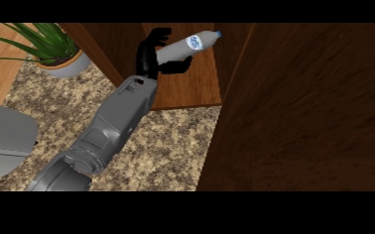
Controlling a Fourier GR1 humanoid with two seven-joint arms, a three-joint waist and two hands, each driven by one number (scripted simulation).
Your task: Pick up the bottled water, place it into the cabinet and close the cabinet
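The bottled water [193,44] is a clear bottle with a blue-and-white label and a blue cap. It lies tilted, cap toward the upper right, over the wooden floor of the open cabinet [189,87]. My left hand [150,59] reaches in from the lower left on its grey forearm. It is shut on the bottle's lower end, fingers curled over the far side and thumb under the near side. I cannot tell whether the bottle touches the cabinet floor. The cabinet's dark wooden door [300,109] stands open and fills the right side of the view. My right hand does not show.
A potted plant [53,47] with long green leaves stands in a pale pot at the upper left, beside the cabinet's left wall. A pale grey rounded object [15,141] sits at the left edge. Speckled stone counter [172,144] lies in front of the cabinet.
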